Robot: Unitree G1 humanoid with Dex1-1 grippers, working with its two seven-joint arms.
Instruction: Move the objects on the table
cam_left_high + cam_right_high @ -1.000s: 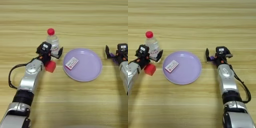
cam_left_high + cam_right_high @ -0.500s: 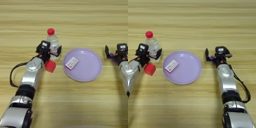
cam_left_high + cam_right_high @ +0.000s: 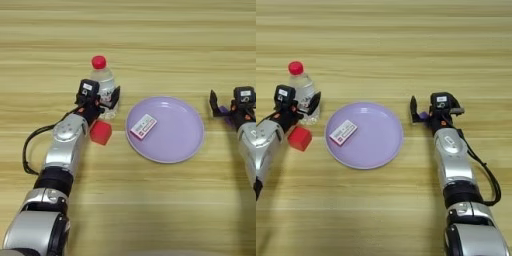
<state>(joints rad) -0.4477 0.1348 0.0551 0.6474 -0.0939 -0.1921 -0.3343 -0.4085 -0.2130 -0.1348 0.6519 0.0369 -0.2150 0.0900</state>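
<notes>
The left gripper (image 3: 100,100) is spread wide around the water bottle (image 3: 103,85), apparently for a grasp; the red cube (image 3: 101,132) lies just below it. The right gripper (image 3: 428,111) is open around the purple bar (image 3: 423,116), contact unclear.

Tabletop (image 3: 150,40) lies bare across 12 o'clock and along 6 o'clock, open for passing. Centre blocked by purple plate (image 3: 175,145) carrying a small card (image 3: 143,126). At 9 o'clock the bottle (image 3: 103,85), red cube (image 3: 100,132) and left pincer (image 3: 100,97) crowd together; right pincer (image 3: 428,111) sits just beside the plate at 3 o'clock.
</notes>
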